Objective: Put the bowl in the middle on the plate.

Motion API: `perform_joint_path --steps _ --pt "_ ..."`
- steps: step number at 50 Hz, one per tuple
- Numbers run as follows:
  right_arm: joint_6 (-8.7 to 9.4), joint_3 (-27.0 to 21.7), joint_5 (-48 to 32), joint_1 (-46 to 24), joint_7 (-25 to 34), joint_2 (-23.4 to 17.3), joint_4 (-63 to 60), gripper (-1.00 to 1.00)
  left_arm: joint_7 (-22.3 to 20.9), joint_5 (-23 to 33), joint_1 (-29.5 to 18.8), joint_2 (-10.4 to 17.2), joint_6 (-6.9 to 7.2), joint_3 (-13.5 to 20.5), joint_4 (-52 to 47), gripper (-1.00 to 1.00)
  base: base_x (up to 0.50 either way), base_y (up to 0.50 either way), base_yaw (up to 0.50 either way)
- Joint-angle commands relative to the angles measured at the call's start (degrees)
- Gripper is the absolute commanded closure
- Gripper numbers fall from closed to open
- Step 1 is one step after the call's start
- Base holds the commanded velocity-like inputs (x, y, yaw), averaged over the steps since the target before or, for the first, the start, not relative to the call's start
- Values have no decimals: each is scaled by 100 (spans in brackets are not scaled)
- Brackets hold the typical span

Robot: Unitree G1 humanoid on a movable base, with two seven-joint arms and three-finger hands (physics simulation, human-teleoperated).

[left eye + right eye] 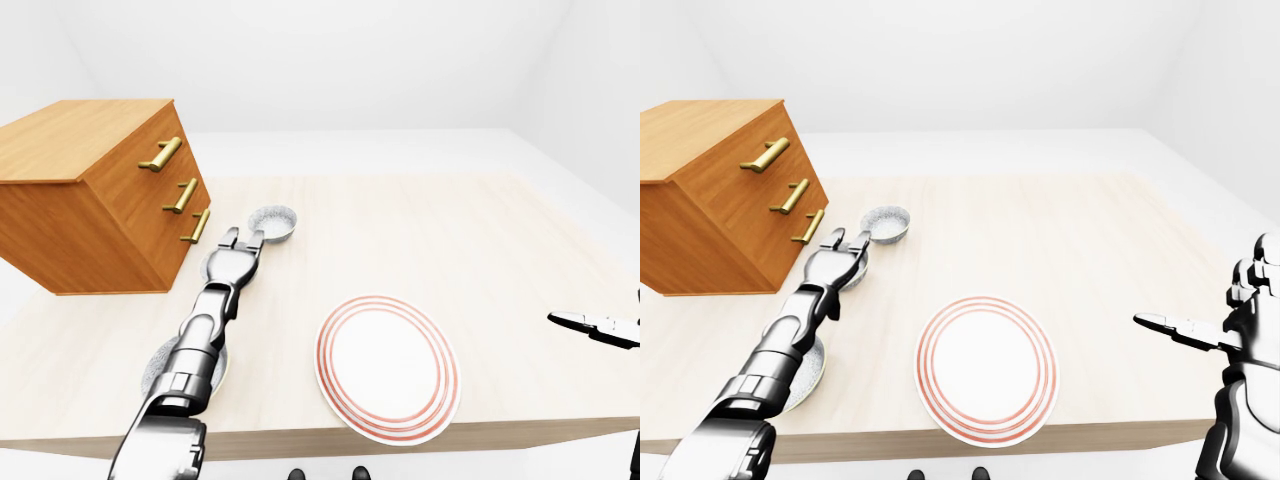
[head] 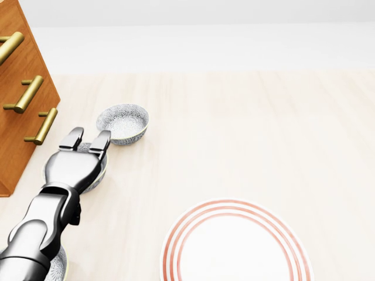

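Left hand is spread open, fingers apart and pinching nothing, directly above the middle bowl and hiding most of it; contact can't be judged. That bowl lies up-left of the plate in the head view, well apart from it. Right hand is open too, right of the plate.

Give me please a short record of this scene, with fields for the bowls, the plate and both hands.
table: light wood, with a wooden drawer chest at its left
bowls: three in a row beside the chest: far bowl, middle bowl, near bowl
plate: red-ringed, nothing on it
left hand: over the middle bowl, fingers open
right hand: open, at the right edge, apart from everything
task state: middle bowl not yet on the plate
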Motion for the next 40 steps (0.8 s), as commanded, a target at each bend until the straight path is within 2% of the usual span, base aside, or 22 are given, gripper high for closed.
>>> perform_joint_path --steps 1,40 --pt "0 -4 3 8 -2 5 -26 -100 4 4 7 -24 -8 -21 32 -100 0 0 0" --pt "0 53 -22 -22 -32 -20 143 -100 159 -8 16 -22 -57 -38 186 -100 0 0 0"
